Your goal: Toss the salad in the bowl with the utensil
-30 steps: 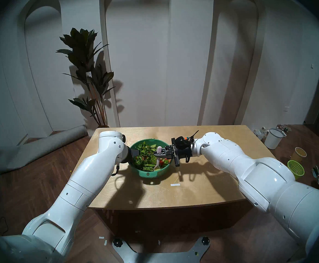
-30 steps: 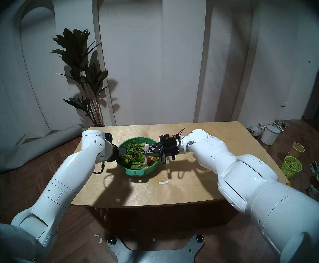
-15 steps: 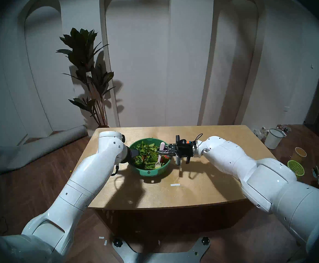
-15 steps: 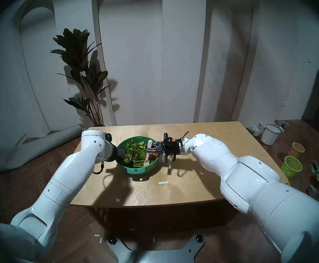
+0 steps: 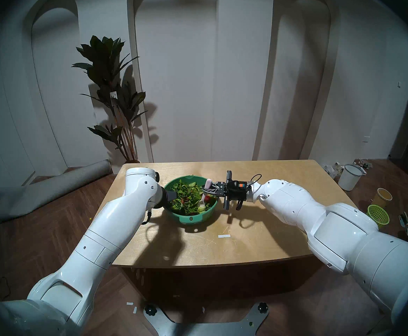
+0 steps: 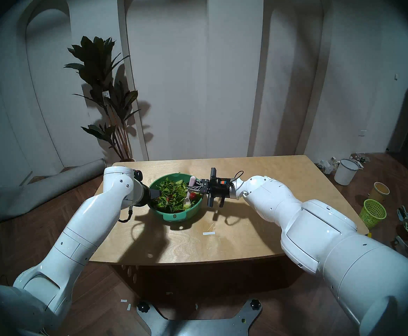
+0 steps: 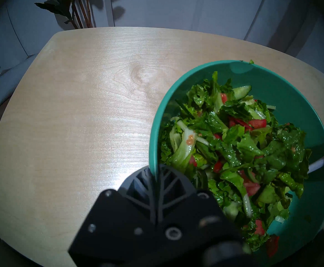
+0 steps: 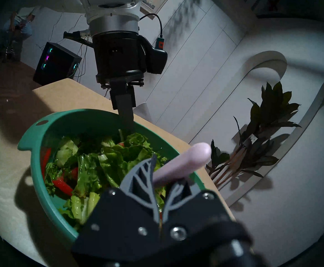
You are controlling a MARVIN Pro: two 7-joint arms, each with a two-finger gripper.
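The teal bowl (image 5: 209, 213) stands on the wooden table (image 5: 258, 243), its tab handle towards me. The salad (image 5: 187, 198) of lettuce, cucumber and red pieces fills it. My left gripper (image 5: 173, 196) is shut on the bowl's left rim; in the left wrist view its fingers (image 7: 165, 183) pinch the rim (image 7: 176, 87). My right gripper (image 5: 206, 190) reaches in over the right rim and is shut on the pale pink utensil (image 5: 207, 182), a spoon. Its handle (image 8: 186, 160) sticks up past the fingers. The scoop (image 5: 201, 203) dips into the leaves at the right.
A white paper strip (image 5: 224, 236) lies on the table in front of the bowl. On the floor to the right are a lime mesh basket (image 5: 378, 214), a paper cup (image 5: 383, 197) and a white bucket (image 5: 350, 177). A rolled mat (image 5: 47, 190) lies at the left.
My right gripper drew back to the right and farther from me, rolling the wrist. The spoon's scoop stayed in the bowl's near right part. The left arm stayed put.
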